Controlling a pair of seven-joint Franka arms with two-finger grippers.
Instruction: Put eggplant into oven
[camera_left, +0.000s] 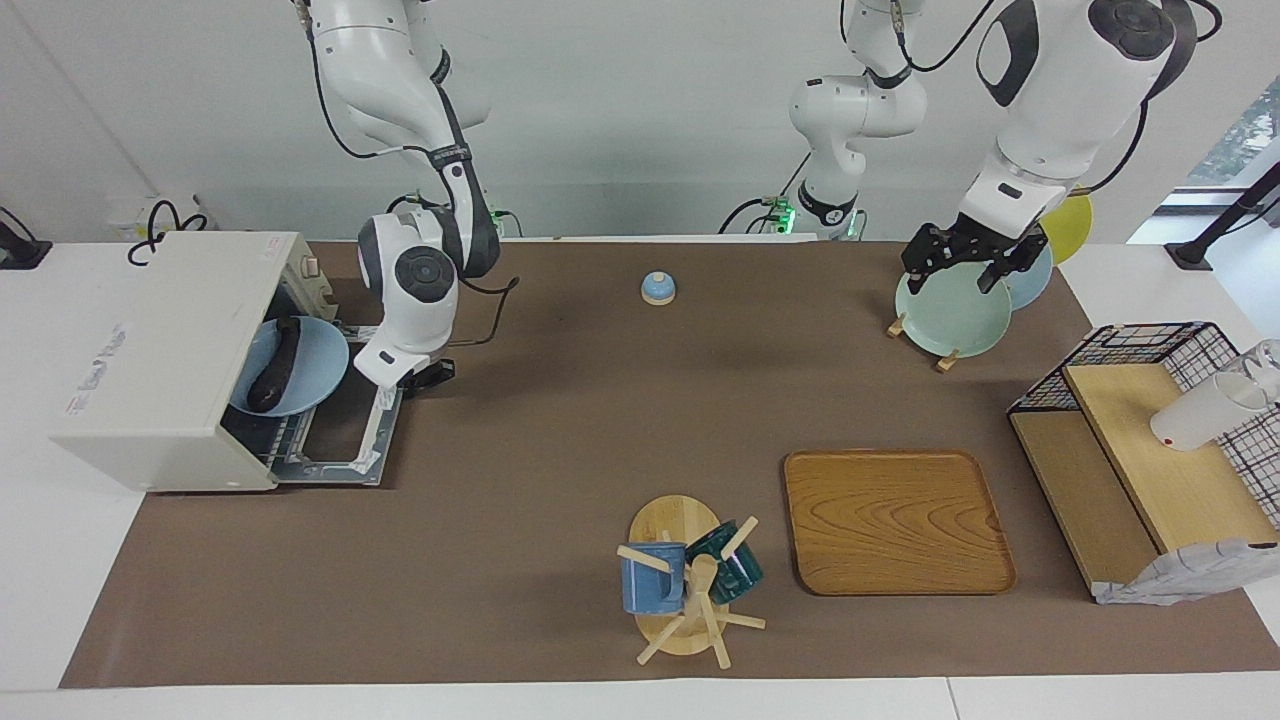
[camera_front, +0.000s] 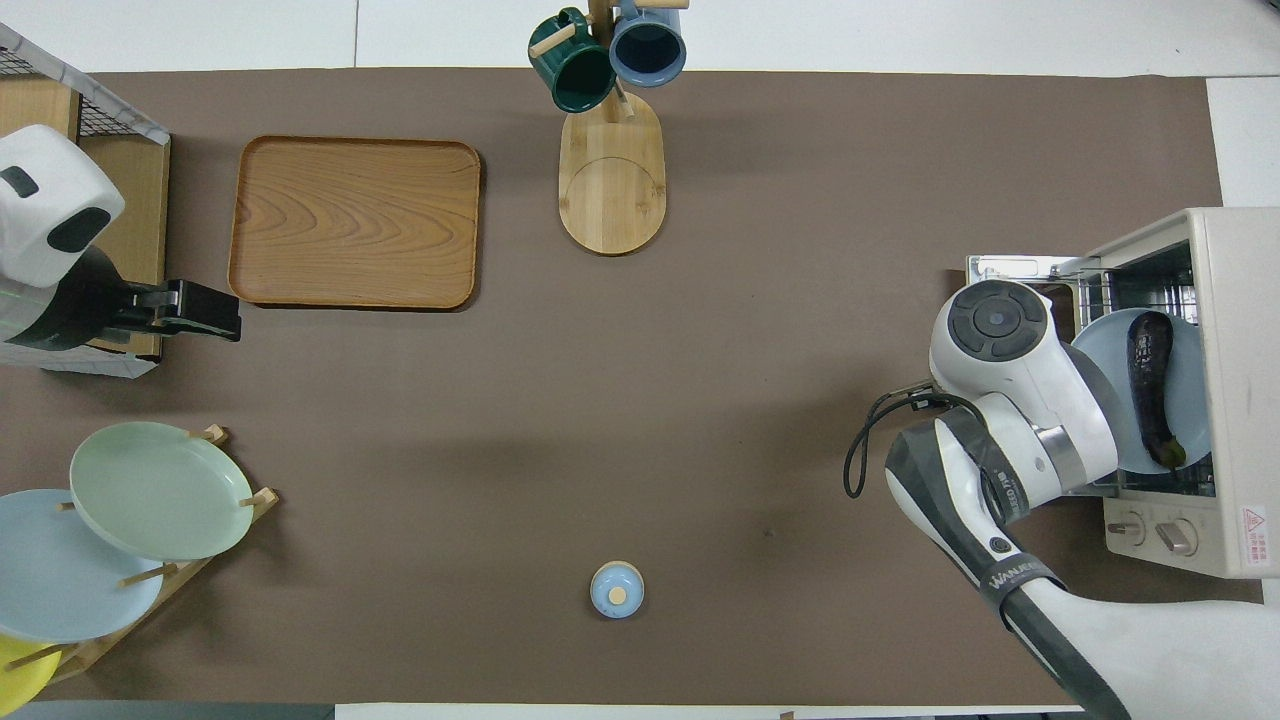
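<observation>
I see the eggplant (camera_front: 1149, 386) lying on the blue plate (camera_front: 1108, 352) inside the oven (camera_left: 160, 365) at the bench's end. My right pincer (camera_left: 425, 375), pressed together and empty, hangs at the dropped door's (camera_left: 345, 435) edge; my left pincer (camera_left: 960, 262) waits spread beside the wooden tray.

The eggplant (camera_front: 1150, 385) lies on a light blue plate (camera_front: 1105, 365) inside the open oven (camera_front: 1215, 390); the left hand (camera_front: 205, 310) hovers beside a wooden tray (camera_front: 355, 222).

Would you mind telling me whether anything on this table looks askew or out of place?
Only one thing: the light blue plate carrying the eggplant sticks out of the oven, over its open door. The white cup lies on its side on the wire shelf.
</observation>
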